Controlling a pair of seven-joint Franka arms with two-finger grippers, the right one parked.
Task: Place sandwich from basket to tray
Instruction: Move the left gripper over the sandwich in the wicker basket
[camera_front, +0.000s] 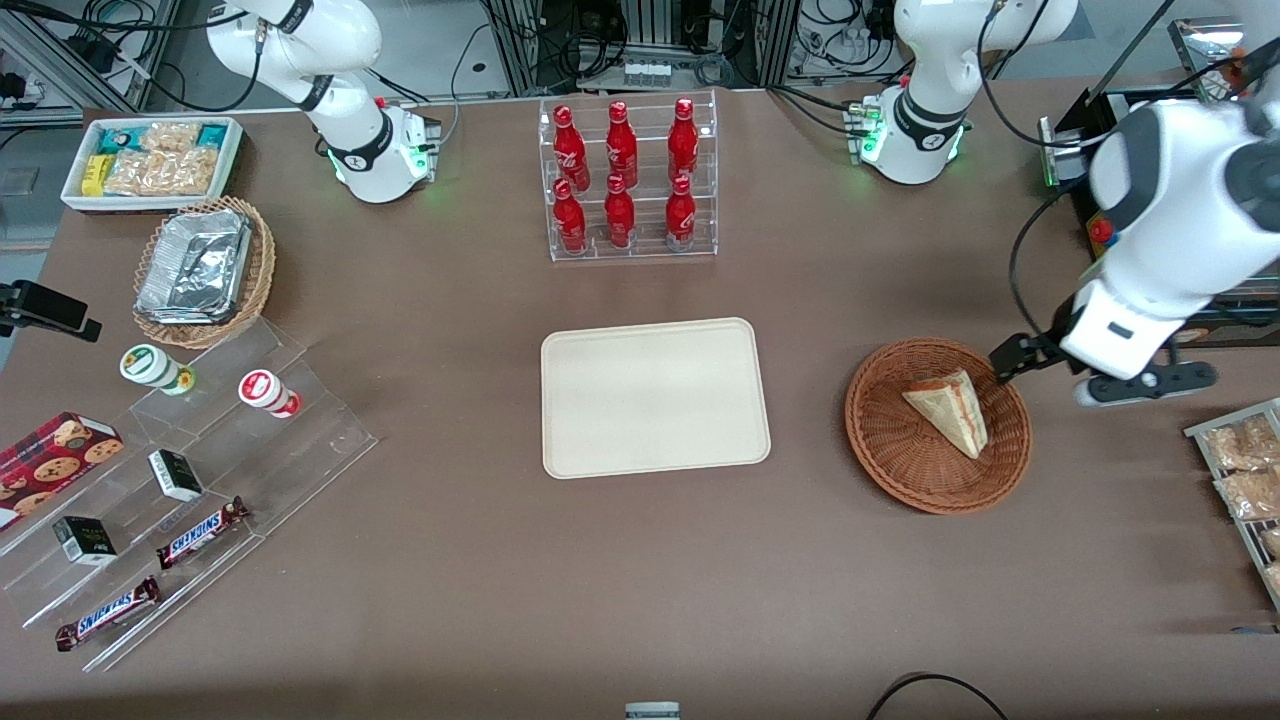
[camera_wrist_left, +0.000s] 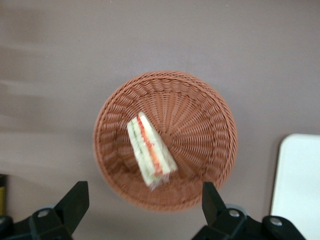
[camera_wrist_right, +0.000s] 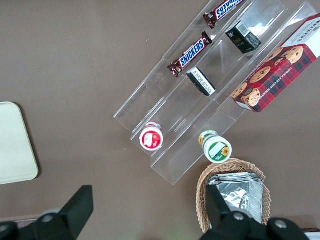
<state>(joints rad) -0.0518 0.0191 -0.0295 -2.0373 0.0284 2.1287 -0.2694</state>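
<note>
**Sandwich in the basket, gripper spread above the rim**

The sandwich (camera_front: 948, 407) lies inside the round reddish-brown basket (camera_front: 885, 440), a pale wedge resting on its side with its pink, yellow and green layered edge showing in the wrist view (camera_wrist_left: 150, 150); the basket (camera_wrist_left: 210, 125) sits on the brown table (camera_front: 640, 580) toward the working arm's end, beside the tray (camera_front: 655, 397) and apart from it; the cream tray is bare, its corner visible from the wrist (camera_wrist_left: 297, 180). The gripper (camera_front: 1040, 365) hangs over the basket's rim on the working arm's side, not touching the sandwich; its two black fingers (camera_wrist_left: 74, 202) stand wide apart with nothing between them.
</note>
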